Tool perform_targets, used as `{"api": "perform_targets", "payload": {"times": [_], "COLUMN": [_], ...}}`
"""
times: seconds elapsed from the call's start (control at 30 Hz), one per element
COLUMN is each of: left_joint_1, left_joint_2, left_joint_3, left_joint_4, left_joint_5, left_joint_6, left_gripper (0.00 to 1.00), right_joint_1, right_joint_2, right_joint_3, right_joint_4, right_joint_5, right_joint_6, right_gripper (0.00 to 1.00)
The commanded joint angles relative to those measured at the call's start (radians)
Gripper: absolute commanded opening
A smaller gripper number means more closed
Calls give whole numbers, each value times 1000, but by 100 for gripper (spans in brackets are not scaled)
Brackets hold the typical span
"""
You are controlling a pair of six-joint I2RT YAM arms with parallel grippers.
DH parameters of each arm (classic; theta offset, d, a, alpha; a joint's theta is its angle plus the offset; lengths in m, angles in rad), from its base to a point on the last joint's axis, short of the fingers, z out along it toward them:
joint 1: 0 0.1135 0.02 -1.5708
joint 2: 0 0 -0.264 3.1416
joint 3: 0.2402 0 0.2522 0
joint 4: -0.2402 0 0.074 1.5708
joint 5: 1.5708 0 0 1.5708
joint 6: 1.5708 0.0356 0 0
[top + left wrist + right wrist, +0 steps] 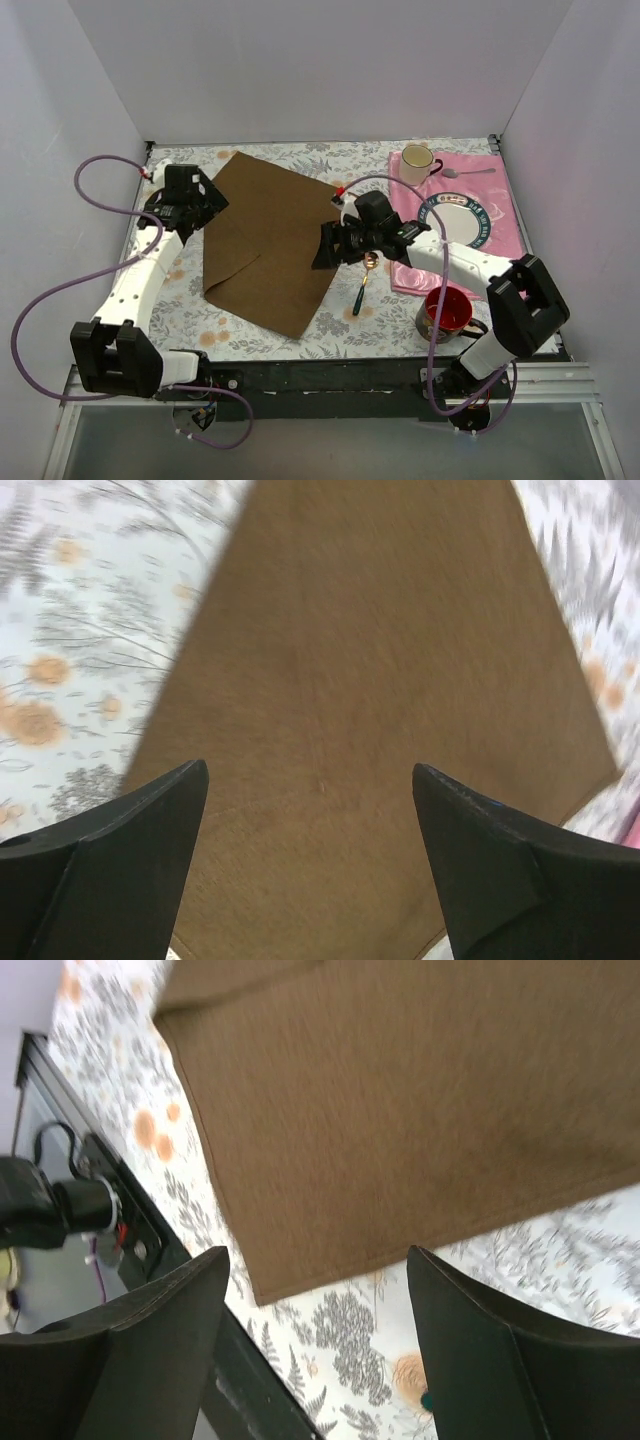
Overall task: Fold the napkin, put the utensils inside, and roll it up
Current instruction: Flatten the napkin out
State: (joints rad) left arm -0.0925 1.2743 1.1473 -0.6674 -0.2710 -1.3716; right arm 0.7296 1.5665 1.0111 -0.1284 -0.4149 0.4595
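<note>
The brown napkin (265, 240) lies flat on the floral tablecloth, with a flap edge running across its near-left part. My left gripper (215, 203) hangs open over the napkin's left corner; in the left wrist view the cloth (380, 660) fills the gap between the spread fingers of the left gripper (308, 770), which hold nothing. My right gripper (322, 247) is open at the napkin's right edge, and in the right wrist view this gripper (318, 1255) is over that edge of the napkin (400, 1110). The gold-bowled, dark-handled spoon (362, 285) lies just right of the napkin, under the right arm.
A pink placemat (500, 215) at the right carries a plate (470, 225), a white mug (416, 163) and a silver spoon (470, 172). A red mug (447, 310) stands near the front right. The table's black front rail (330, 375) runs along the near edge.
</note>
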Motion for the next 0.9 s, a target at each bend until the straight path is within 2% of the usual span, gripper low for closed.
{"api": "perform_targets", "payload": {"times": [0.0,0.03,0.1,0.17,0.27,0.33,0.47,0.5,0.87], "left_joint_1": [-163,-237,-269,-270,-274,-276,-277,-279,-289], "left_joint_2": [132,170,271,324,413,457,491,493,499], "left_joint_3": [11,14,37,52,71,80,80,71,14], "left_joint_4": [38,43,34,35,58,69,74,74,92], "left_joint_5": [35,-56,-77,-65,-83,-76,-92,-93,-46], "left_joint_6": [210,235,263,253,246,246,240,240,201], "left_gripper": [82,82,75,67,63,53,52,49,45], "right_joint_1": [-12,-12,-1,25,48,45,34,30,-21], "right_joint_2": [-10,12,75,118,165,182,201,205,291], "right_joint_3": [117,141,205,239,253,259,230,227,225], "right_joint_4": [23,15,9,7,29,6,30,36,49], "right_joint_5": [45,39,3,19,16,65,88,91,96], "right_joint_6": [-41,-35,-22,-28,-22,-15,-7,-7,4], "right_gripper": [80,79,77,77,76,72,66,64,54]}}
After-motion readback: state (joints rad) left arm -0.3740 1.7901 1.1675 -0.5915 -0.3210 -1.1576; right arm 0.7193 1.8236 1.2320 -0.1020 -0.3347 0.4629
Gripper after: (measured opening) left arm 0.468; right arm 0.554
